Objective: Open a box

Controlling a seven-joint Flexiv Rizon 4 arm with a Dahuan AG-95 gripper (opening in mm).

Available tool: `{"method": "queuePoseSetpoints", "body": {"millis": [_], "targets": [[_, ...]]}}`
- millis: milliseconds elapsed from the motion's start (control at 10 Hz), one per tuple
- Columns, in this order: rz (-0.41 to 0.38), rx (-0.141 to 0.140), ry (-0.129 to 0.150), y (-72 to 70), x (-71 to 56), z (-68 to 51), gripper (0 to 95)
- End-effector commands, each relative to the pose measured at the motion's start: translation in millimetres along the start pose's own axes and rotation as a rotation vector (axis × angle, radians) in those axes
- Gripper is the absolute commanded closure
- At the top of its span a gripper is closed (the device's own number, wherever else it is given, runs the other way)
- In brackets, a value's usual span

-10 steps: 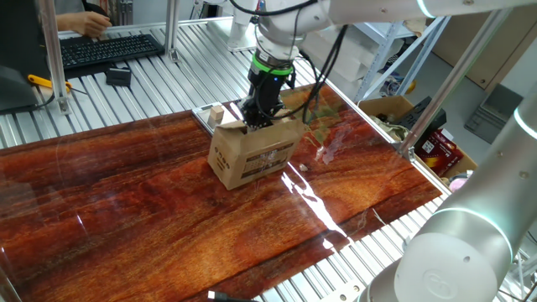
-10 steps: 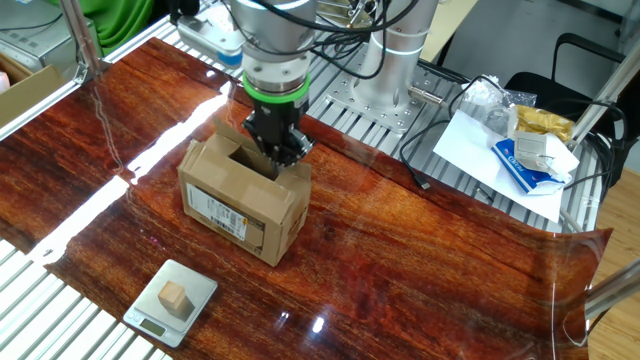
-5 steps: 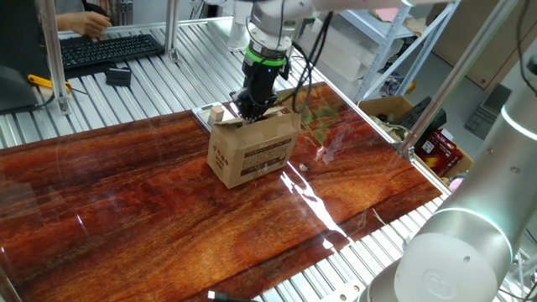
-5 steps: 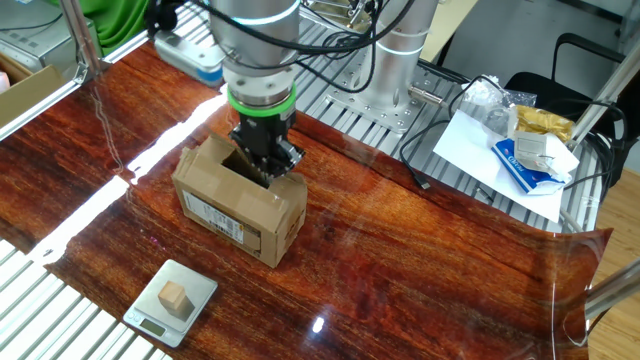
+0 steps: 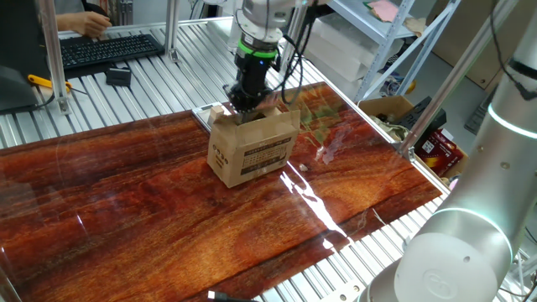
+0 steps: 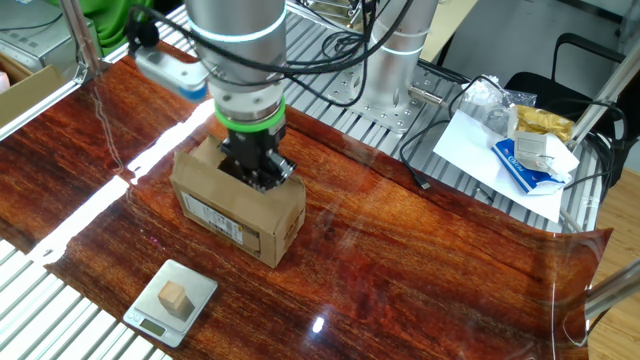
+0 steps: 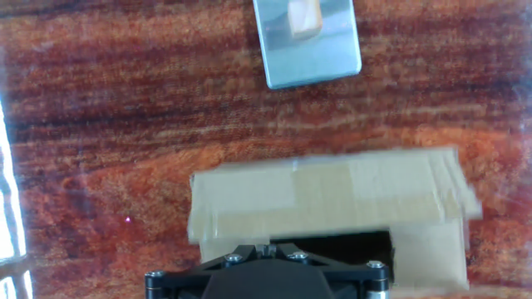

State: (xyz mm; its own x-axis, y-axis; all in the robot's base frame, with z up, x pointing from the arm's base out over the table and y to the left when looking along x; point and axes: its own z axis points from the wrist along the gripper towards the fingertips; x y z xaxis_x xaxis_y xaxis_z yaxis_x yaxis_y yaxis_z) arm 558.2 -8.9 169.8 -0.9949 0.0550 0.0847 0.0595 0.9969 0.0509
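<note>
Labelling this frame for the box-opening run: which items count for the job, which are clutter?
Job:
- box, top flaps partly open
- end effector, at the box top

Clutter:
- small scale with wooden block
- keyboard
- larger carton beside the table
- papers and packets

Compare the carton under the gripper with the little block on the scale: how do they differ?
Size: the box is far bigger than the wooden block.
Support: the box stands on the wooden table; the block sits on a small silver scale.
Markings: the box carries printed text and a label on its sides; the block looks plain.
Contact: the gripper is at the box's top; nothing touches the block.
Both are light brown and boxy.
</note>
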Motion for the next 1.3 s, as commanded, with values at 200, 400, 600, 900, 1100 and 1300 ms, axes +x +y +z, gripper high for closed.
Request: {"method": "queuePoseSetpoints", "body": {"millis": [200,400,600,900,1100,1300], "targets": [[-0.008,0.001,0.018,3.5,-15.4,-4.2,95.0],[-0.014,0.002,0.027,4.8,-25.4,-6.6,95.0],[-0.019,0.003,0.030,3.9,-29.3,-7.2,95.0],[-0.020,0.003,0.030,4.3,-31.3,-5.7,95.0],[-0.022,0.004,0.032,3.4,-34.3,-5.5,95.0],[-0.022,0.007,0.034,1.8,-36.6,-7.8,95.0]]}}
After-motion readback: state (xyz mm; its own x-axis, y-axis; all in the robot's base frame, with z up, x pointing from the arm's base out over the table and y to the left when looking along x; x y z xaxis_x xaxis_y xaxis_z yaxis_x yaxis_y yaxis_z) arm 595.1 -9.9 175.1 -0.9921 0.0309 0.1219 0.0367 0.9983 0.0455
